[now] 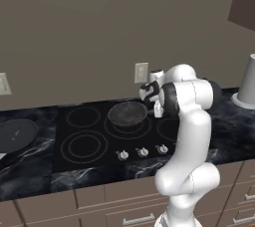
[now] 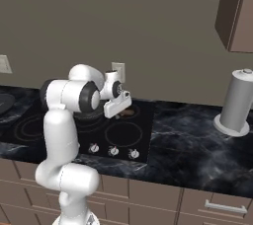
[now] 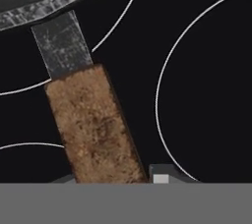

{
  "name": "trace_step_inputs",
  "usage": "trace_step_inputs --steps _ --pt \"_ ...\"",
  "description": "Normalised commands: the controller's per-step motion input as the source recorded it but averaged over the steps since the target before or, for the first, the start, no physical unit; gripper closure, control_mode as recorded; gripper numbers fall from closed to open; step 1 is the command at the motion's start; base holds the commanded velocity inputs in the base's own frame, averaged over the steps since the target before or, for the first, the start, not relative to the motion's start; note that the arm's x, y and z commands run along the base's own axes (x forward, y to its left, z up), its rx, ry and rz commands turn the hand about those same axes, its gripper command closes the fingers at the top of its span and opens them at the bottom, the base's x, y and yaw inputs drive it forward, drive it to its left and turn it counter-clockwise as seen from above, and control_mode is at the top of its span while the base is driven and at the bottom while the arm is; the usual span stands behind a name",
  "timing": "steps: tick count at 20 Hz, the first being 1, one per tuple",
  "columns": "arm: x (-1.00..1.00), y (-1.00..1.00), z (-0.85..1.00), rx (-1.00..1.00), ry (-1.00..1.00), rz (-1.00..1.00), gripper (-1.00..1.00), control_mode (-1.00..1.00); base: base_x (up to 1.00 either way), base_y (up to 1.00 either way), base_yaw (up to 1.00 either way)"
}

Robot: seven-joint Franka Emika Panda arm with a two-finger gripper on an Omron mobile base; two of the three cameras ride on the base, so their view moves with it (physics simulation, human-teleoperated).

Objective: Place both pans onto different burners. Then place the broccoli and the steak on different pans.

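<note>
your arm rises nearest you, white with dark joints, bending over the front edge of the counter toward the cooktop. along that near edge you see three small silver knobs. just beyond them sits the speckled pan, dark grey, resting on a ringed burner at the middle of the glass — its brown wooden handle points right, toward the gripper. in the hand view the handle slants down to the right between the fingertips, and the jaws are closed on it; you can see one pale fingertip hard against its right side. the other fingertip is mostly hidden.

the black pan lies well apart on the marble counter, left of the cooktop and off the burners. a second burner at the near left is bare.

far right on the counter stands a grey cylinder on a round base. a pale wall outlet sits behind the cooktop.
</note>
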Motion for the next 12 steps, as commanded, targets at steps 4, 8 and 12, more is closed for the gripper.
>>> trace_step_inputs --steps 4,8,12 --pt "-0.13 0.37 -0.44 0.0 0.07 0.0 1.0 -1.0 0.0 0.0 0.0" --pt "-0.24 0.31 -0.31 0.0 0.06 0.01 1.0 -1.0 0.0 0.0 0.0" --pt "-0.36 0.4 -0.33 0.0 0.01 0.02 1.0 -1.0 0.0 0.0 0.0"
